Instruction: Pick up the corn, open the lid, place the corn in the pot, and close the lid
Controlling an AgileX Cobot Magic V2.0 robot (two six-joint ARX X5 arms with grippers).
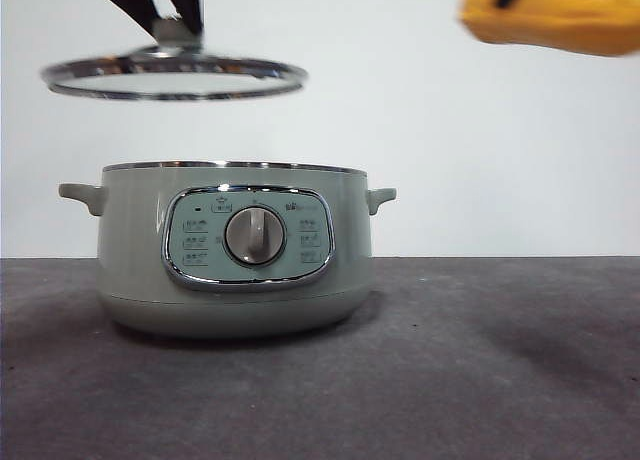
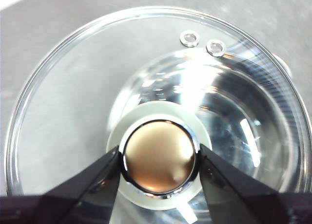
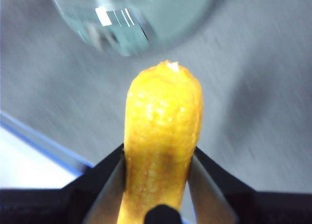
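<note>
Front view: corn high at the upper right, blurred, well above and to the right of the pot, clear of the grey table. In the right wrist view, same corn pinched between the two black jaws of the right gripper, tapered tip pointing away from the camera, toward a blurred patch of glass and pale green beyond. Lid lifted and held level in the air, above the pot's left half and apart from its steel rim, partly offset past the left side handle. In the left wrist view, left gripper clamped on the lid's chrome-capped knob, one jaw pressed against each side; clear glass of the lid spread around it, two small vent holes near the far rim, pot's shiny inside visible through the glass. Pot standing open on the table, control panel and round silver dial facing the front camera, small handles out to both sides.
</note>
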